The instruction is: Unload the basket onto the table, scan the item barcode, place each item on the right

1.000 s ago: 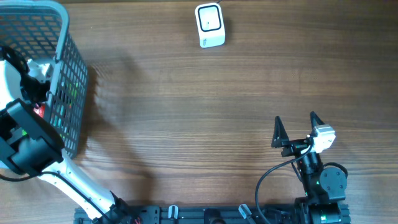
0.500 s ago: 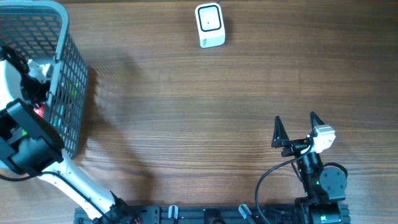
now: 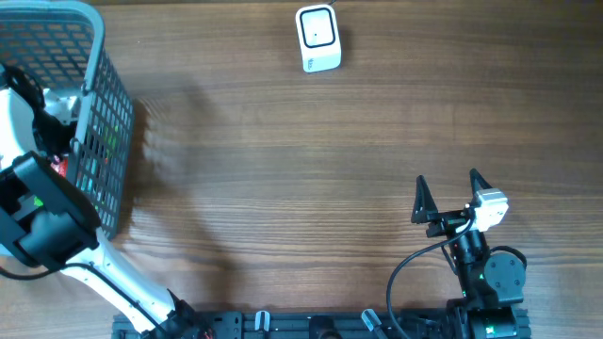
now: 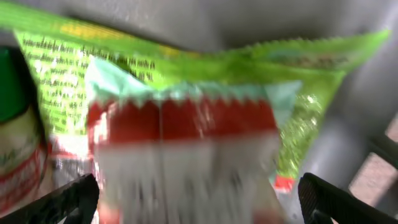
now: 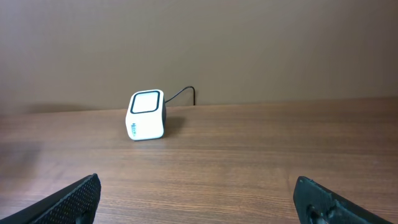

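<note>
The left wrist view is blurred and close. It is filled by a red-and-white packet (image 4: 186, 143) lying on a green packet (image 4: 311, 81) inside the grey mesh basket (image 3: 105, 113) at the table's left edge. My left gripper (image 4: 199, 199) is open, one fingertip (image 4: 68, 199) on each side of the red-and-white packet, without closing on it. The white barcode scanner (image 3: 317, 38) stands at the far middle of the table, also in the right wrist view (image 5: 147, 116). My right gripper (image 3: 450, 193) rests open near the front right, with nothing between its fingers.
A bottle with a green cap (image 4: 15, 124) lies at the left inside the basket, beside the packets. The basket's grey wall (image 4: 367, 106) shows at the right. The scanner's cable (image 5: 183, 93) runs off behind it. Bare wooden table (image 3: 301, 169) lies between basket, scanner and right arm.
The left arm has shifted very slightly at the basket. The right arm and the scanner have not moved.
</note>
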Motion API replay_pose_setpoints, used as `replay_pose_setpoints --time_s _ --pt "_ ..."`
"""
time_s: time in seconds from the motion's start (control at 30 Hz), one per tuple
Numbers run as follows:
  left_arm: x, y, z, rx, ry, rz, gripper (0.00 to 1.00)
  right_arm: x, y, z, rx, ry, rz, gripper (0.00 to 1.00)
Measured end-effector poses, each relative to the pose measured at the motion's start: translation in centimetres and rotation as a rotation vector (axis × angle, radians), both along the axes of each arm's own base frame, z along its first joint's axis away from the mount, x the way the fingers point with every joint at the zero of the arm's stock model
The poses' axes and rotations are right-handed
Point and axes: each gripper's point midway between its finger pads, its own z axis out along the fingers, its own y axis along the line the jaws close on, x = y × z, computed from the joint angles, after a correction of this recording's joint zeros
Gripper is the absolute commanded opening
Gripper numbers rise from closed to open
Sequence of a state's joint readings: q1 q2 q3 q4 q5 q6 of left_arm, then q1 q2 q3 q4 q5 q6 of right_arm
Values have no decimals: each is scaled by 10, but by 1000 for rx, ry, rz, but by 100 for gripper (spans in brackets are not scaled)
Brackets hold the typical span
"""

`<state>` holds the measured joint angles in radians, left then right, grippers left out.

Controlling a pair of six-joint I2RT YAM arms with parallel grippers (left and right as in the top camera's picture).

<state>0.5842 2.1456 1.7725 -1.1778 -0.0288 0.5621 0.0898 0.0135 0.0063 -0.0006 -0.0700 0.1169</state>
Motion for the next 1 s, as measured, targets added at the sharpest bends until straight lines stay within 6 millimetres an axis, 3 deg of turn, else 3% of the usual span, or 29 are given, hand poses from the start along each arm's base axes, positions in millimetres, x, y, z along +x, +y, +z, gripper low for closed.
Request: replay_pose_setpoints --time_s 0.13,0.37,1.0 --pt "-5 -3 1 -4 6 7 100 0 0 0 0 0 0 100" --pt "-13 -7 -21 3 19 9 100 0 0 0 0 0 0 100" --pt "-12 -6 -24 13 -2 14 100 0 0 0 0 0 0 100"
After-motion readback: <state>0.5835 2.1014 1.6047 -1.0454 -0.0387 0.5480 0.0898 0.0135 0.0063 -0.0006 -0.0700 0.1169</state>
